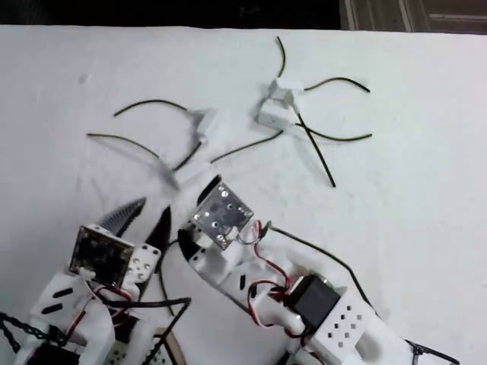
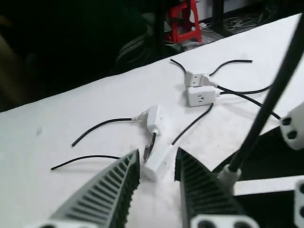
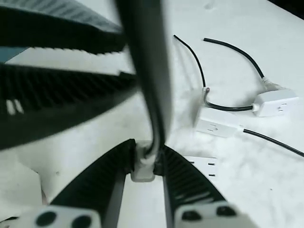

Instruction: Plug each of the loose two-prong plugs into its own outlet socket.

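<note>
Near the front of the desk (image 1: 411,152), the right hand (image 3: 146,153) is clamped on a white two-prong plug (image 3: 141,170), with its black cord (image 3: 142,71) rising steeply. The left hand (image 2: 157,154) is apart, and a loose white outlet socket (image 2: 156,166) lies on the desk just beyond its tips. The step in hand looks like mating this plug with that socket. Next, the left hand likely needs to steady the socket while the prongs are lined up squarely with its slots.

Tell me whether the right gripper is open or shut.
Shut. In its wrist view the right gripper clamps a pale plug from both sides, the black cord rising from the plug.
</note>
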You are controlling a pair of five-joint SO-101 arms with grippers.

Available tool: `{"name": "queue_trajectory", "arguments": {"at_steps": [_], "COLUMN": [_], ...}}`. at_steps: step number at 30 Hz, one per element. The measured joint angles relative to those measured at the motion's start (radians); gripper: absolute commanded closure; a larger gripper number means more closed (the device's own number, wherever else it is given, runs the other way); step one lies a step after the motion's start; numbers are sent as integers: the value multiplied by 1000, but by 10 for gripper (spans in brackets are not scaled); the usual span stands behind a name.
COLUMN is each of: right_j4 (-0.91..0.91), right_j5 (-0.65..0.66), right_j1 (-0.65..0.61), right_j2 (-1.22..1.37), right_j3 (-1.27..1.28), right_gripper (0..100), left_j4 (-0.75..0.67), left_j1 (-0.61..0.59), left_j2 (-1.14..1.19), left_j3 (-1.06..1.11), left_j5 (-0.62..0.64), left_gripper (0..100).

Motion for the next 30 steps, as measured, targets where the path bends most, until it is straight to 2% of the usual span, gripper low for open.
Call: {"name": "queue_trajectory", "arguments": {"at_steps": [6, 11, 19, 23, 30], "right_j4": [-51, -157, -322, -408, -545], "right_j5": [-5, -97, -104, -104, -104], "right_j1": [91, 180, 189, 187, 198], "right_j2": [0, 6, 242, 411, 632], "right_j3": [0, 77, 94, 86, 66], "right_gripper": [981, 981, 981, 981, 981], "left_j4": [0, -5, -157, -222, -239], "left_j1": [-135, -298, -529, -589, -595], "left_j2": [0, 0, 0, 5, 3], "left_j3": [-2, 66, 319, 422, 456], "left_j5": [0, 0, 0, 0, 0], "left_gripper": [861, 861, 861, 861, 861]}}
